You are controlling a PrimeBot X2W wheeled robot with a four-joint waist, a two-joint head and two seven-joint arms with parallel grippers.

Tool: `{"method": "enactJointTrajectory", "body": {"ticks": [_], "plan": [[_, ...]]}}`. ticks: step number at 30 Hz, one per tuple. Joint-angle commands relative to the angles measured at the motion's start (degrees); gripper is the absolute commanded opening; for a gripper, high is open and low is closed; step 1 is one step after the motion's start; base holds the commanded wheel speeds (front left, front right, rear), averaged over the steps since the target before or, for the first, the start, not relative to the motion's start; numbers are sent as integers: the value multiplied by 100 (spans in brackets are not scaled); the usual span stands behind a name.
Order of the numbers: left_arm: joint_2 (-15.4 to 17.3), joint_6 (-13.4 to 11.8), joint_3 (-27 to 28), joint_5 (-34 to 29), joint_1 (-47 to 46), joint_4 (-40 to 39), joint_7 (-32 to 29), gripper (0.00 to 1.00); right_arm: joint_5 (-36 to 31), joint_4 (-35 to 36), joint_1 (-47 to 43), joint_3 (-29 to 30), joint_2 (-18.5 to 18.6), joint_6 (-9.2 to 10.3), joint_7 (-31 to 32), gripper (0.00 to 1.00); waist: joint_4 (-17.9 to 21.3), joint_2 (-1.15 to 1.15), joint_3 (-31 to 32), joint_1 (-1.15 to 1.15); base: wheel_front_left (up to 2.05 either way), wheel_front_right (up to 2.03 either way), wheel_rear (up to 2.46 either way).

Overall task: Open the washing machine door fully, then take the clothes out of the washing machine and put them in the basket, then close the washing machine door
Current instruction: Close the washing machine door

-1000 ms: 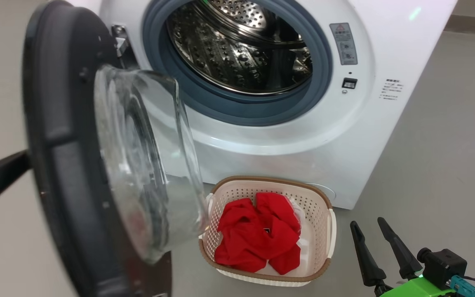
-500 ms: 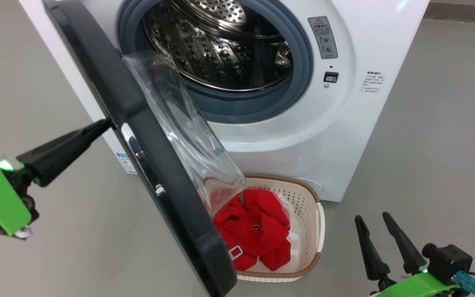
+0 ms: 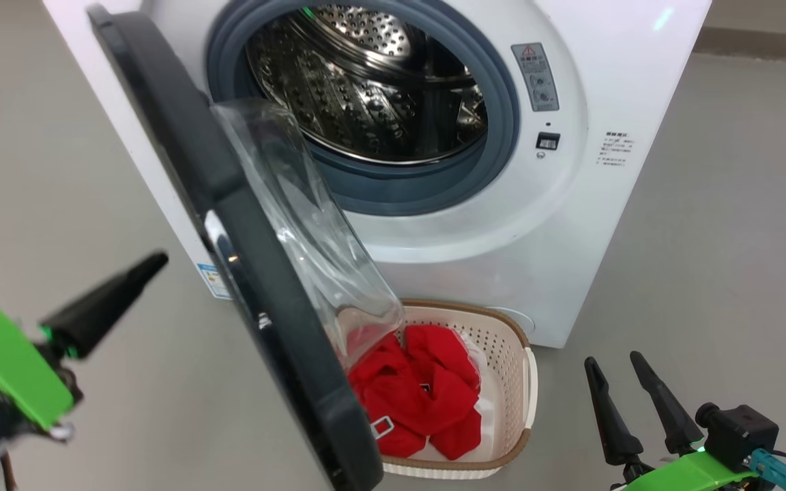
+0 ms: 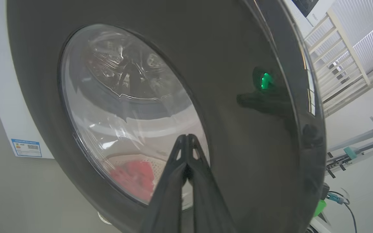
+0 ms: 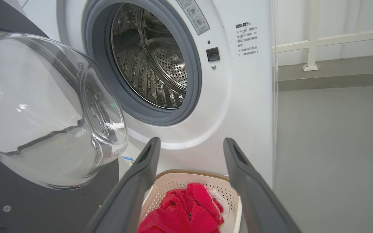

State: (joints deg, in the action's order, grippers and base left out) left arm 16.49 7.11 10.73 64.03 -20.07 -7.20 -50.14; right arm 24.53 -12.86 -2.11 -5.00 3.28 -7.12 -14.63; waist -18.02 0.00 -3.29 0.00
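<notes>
The left gripper point(image 3: 151, 262) comes in from the lower left, and its arm is slanting up and to the right, toward the outer face of the washing machine door point(image 3: 188, 143). Its jaws are pressed together and hold nothing. The right gripper point(image 3: 613, 363) is low at the right, above the floor point(image 3: 720, 286), with its fingers pointing up and its jaws spread wide and empty.

Half a second ago the left tip was against the edge of the door. Now a strip of floor shows between them, while the door keeps nearly the same half-closed angle.

The drum point(image 3: 366, 88) of the washing machine point(image 3: 570, 225) shows bare perforated steel. The clothes point(image 3: 427, 395) lie in the basket point(image 3: 505, 331), which stands on the floor just in front of the machine, partly behind the glass bowl of the door.
</notes>
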Motion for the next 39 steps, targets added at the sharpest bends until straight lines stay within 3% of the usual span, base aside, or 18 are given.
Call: {"method": "enactJointTrajectory", "body": {"ticks": [1,3,5,7,9,11,28,39], "plan": [[151,37,241,-90,77,-76,130,20,-51,124,82,-189,28,-36,-37,100,-28,0,78,0,0,0,0],[101,37,238,-130,339,13,332,24,-52,119,50,-221,25,-36,-37,100,-38,0,122,0,0,0,0],[47,37,192,-132,590,130,511,45,-52,114,24,-243,23,-36,-37,100,-51,0,162,0,0,0,0],[19,37,128,-123,806,235,688,55,-54,109,8,-268,22,-36,-37,100,-58,0,191,0,0,0,0],[-28,37,87,-110,975,349,910,90,-55,106,-4,-287,22,-36,-37,100,-64,0,211,0,0,0,0],[-32,37,-1,-135,1132,447,1150,100,-59,105,-13,-303,23,-36,-37,100,-68,0,224,0,0,0,0],[-64,37,-889,-313,1999,1221,3084,100,-50,92,-72,-354,38,-36,-37,100,-60,0,254,0,0,0,0],[-156,37,-1337,-690,1993,2095,4451,100,-56,101,-65,-351,63,-36,-37,100,-102,0,217,0,0,0,0]]}}
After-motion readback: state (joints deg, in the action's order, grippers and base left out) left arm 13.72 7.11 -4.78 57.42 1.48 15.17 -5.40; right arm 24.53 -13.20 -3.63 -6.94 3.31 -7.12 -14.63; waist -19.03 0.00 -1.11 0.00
